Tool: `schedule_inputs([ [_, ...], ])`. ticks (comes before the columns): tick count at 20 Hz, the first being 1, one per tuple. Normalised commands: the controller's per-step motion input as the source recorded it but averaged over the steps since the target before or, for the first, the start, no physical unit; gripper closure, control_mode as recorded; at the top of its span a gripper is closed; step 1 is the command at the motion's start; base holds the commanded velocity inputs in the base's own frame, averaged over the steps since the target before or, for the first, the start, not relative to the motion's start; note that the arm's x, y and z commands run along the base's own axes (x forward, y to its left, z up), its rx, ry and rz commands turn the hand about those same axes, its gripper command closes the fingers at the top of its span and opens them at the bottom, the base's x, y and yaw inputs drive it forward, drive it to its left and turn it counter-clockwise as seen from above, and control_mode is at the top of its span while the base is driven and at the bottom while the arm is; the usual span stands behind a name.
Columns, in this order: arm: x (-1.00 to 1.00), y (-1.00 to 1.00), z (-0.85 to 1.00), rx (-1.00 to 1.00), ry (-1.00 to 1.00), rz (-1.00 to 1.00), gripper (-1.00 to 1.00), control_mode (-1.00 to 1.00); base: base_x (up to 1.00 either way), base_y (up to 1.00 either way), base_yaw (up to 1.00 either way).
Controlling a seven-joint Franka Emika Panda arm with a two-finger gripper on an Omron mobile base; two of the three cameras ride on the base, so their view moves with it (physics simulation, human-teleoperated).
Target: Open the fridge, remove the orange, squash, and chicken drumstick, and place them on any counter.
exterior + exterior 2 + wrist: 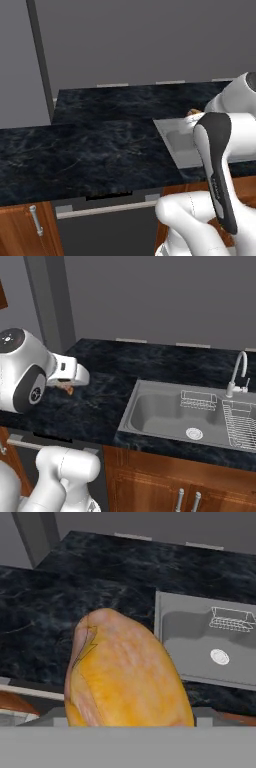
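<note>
The fingers (67, 387) sit spread wide around the chicken drumstick (125, 677), holding it. Below them is the black counter (100, 401); the sink (165, 416) is off to their side.

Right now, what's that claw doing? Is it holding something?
Claw: closed on the chicken drumstick, carried over the black counter beside the sink.
</note>
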Motion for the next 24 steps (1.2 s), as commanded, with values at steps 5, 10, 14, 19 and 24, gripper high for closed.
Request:
schedule_inputs([
  [5, 0.95, 0.32, -0.82, -0.04, 0.43, 0.03, 1.00, -1.00, 0.00, 0.00, 0.00],
  [10, 1.00, 0.04, -1.00, 0.00, 0.32, 0.23, 1.00, -1.00, 0.00, 0.00, 0.00],
  [14, 1.00, 0.00, -0.95, 0.00, 0.11, 0.17, 1.00, -1.00, 0.00, 0.00, 0.00],
  [19, 0.92, 0.00, -0.69, 0.00, 0.00, 0.08, 1.00, -1.00, 0.00, 0.00, 0.00],
  [24, 0.76, 0.00, -0.70, 0.00, 0.04, 0.05, 1.00, -1.00, 0.00, 0.00, 0.00],
])
